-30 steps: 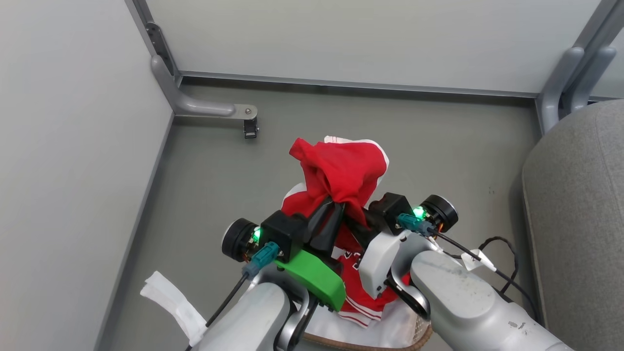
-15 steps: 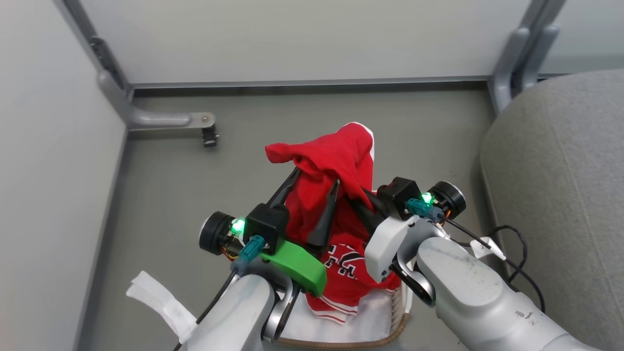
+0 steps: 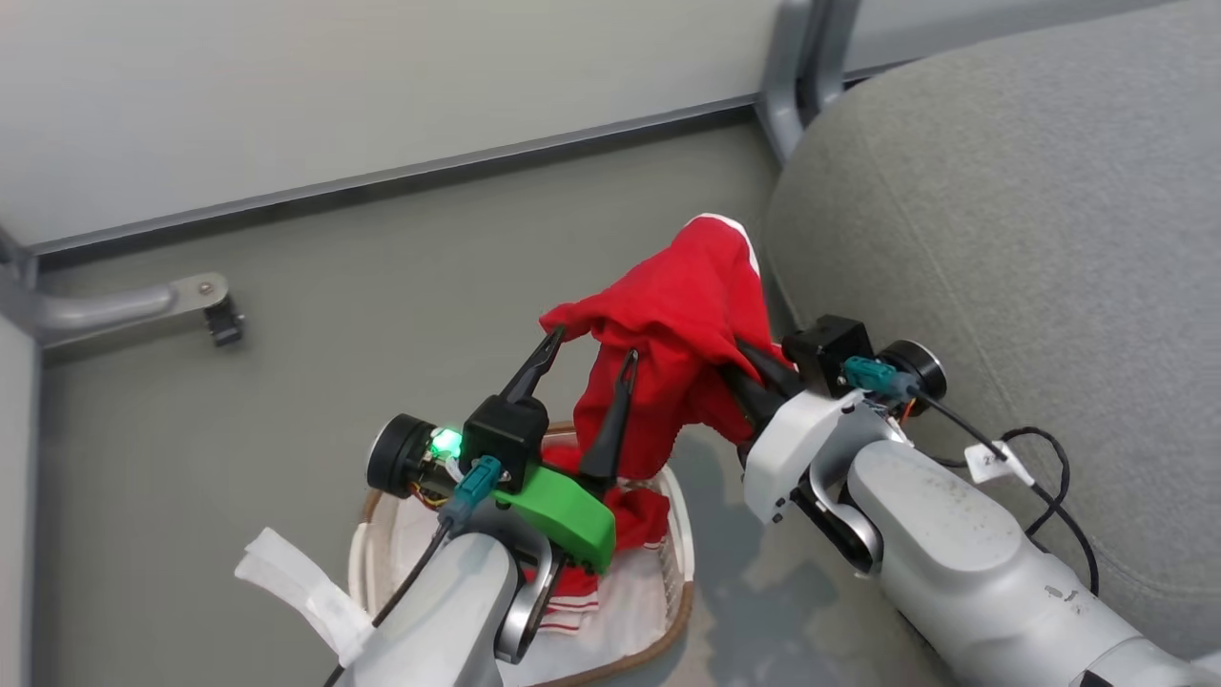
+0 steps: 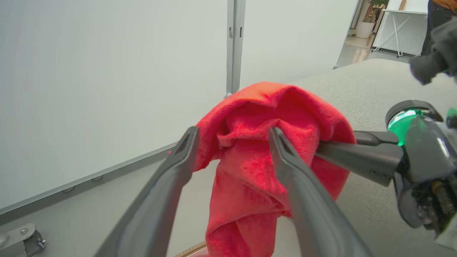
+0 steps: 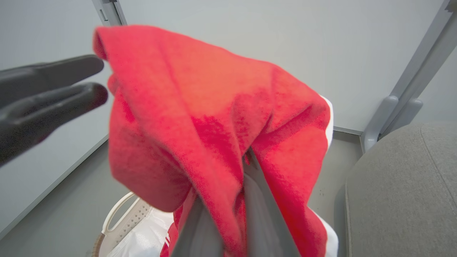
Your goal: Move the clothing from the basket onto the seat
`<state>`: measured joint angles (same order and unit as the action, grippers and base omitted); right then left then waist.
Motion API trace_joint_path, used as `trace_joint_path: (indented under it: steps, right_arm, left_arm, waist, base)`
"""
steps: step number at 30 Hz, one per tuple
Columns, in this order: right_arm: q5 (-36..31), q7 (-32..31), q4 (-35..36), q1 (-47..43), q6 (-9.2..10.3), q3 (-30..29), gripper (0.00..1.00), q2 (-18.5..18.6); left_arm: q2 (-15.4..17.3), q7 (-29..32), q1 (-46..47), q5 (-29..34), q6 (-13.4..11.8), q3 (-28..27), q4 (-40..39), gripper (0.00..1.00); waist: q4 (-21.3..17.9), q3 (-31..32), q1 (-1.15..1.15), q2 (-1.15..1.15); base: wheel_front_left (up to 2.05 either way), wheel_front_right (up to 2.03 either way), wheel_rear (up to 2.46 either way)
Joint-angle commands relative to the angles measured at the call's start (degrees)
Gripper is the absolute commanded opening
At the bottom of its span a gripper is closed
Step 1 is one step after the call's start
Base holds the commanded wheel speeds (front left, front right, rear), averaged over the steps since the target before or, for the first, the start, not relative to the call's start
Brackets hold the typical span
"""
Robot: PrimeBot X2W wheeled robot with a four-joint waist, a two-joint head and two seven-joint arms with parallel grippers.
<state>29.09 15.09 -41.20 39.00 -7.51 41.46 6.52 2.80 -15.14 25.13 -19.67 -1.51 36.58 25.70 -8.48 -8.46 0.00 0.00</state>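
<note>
A red jersey (image 3: pixel 682 315) hangs bunched in the air between the basket and the seat, with my right gripper (image 3: pixel 749 367) shut on its upper folds. In the right wrist view my right gripper (image 5: pixel 246 159) has its fingers closed together inside the cloth. My left gripper (image 3: pixel 584 358) stands open beside the jersey, its two fingers (image 4: pixel 285 157) spread apart with the cloth (image 4: pixel 250 150) just beyond them. Below, the white basket (image 3: pixel 679 534) with its tan rim holds more red clothing (image 3: pixel 572 584). The grey seat (image 3: pixel 1002 191) is close on the right.
A white liner sheet (image 3: pixel 630 611) lies in the basket. Pale wall panels with a metal post (image 3: pixel 792 67) close off the back. A bracket with a small caster (image 3: pixel 215 315) sits on the floor at the left. A black cable (image 3: pixel 1045 458) trails against the seat.
My left gripper has let go of the jersey and opened. The right gripper has carried the jersey toward the seat. The head camera has turned right, so the seat fills more of the view.
</note>
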Motion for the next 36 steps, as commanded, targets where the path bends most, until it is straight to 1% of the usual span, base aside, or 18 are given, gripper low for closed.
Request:
trace_joint_path:
  steps: [1, 10, 15, 23, 28, 33, 36]
  right_arm:
    - [0.42, 0.11, 0.53, 0.56, 0.04, -0.22, 0.00, 0.14]
    - [0.54, 0.10, 2.05, -1.64, 0.04, -2.93, 0.00, 0.17]
    - [0.25, 0.11, 1.93, -2.40, 0.04, -4.07, 0.00, 0.07]
    - [-1.29, 0.11, 2.50, -3.09, 0.04, -9.10, 0.00, 2.15]
    - [-2.30, 0.11, 1.57, -1.55, 0.04, -12.22, 0.00, 2.45]
    - [-2.22, -0.03, -2.72, 3.64, 0.04, -13.10, 0.00, 3.64]
    - [-2.39, -1.15, -6.08, 8.04, 0.04, -12.75, 0.00, 5.47]
  left_arm:
    - [0.23, -0.02, 0.49, 0.74, 0.09, -0.65, 0.20, 1.00]
    - [0.27, -0.02, 1.20, 2.82, 1.85, -1.97, 2.31, 1.00]
    - [0.29, -0.01, 0.85, 3.35, 2.54, -2.00, 3.48, 1.00]
    - [0.29, -0.01, 2.18, 3.17, 3.84, -0.30, 5.12, 1.00]
    - [0.28, -0.01, 3.22, 3.03, 4.14, 0.17, 5.66, 1.00]
    - [0.28, -0.01, 3.53, 3.55, 3.82, -0.21, 6.55, 1.00]
    - [0.33, -0.01, 3.64, 4.32, 3.66, -0.75, 6.95, 1.00]
  waist:
    - [-8.11, -2.17, 0.00, 0.00]
    - [-17.48, -3.73, 0.00, 0.00]
    - [-21.22, -3.90, 0.00, 0.00]
    - [-22.27, -5.22, 0.00, 0.00]
    - [-22.30, -6.75, 0.00, 0.00]
    - [-22.03, -9.27, 0.00, 0.00]
    - [-21.58, -10.82, 0.00, 0.00]
  base:
    - [0.00, 0.00, 0.00]
    - [0.00, 0.00, 0.00]
    - [0.00, 0.00, 0.00]
    - [0.00, 0.00, 0.00]
    - [0.00, 0.00, 0.00]
    - [0.00, 0.00, 0.00]
    - [0.00, 0.00, 0.00]
